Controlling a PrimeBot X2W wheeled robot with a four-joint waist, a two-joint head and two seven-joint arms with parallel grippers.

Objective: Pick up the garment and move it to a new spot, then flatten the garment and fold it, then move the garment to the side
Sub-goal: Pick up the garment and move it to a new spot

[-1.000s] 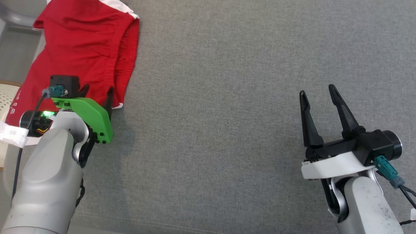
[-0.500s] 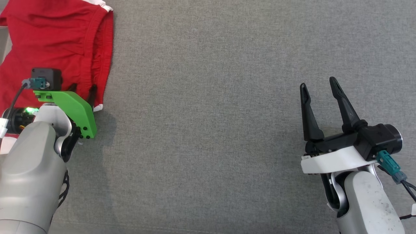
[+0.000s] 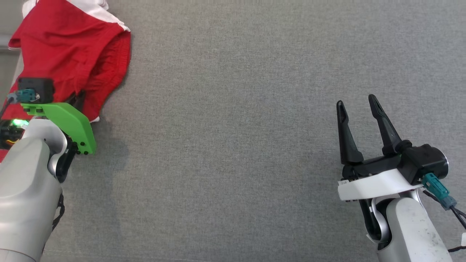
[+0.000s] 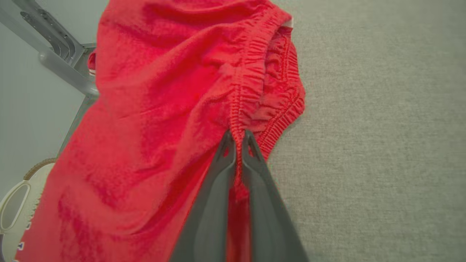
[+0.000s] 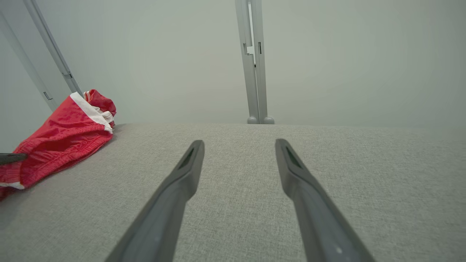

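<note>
A: What colour was the garment (image 3: 65, 47)?
B: Red, with a white stripe along one edge.
A: And the surface (image 3: 236, 127)?
B: Plain grey weave. The pale object (image 4: 34, 181) looked cream, perhaps.

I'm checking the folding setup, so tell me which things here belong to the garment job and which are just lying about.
Job: red garment, its gathered edge pinched by the shut left gripper; right gripper, open and empty; grey cloth surface under the garment.
Lying about: metal frame post behind the surface; pale slotted object beside the garment, unclear what.
</note>
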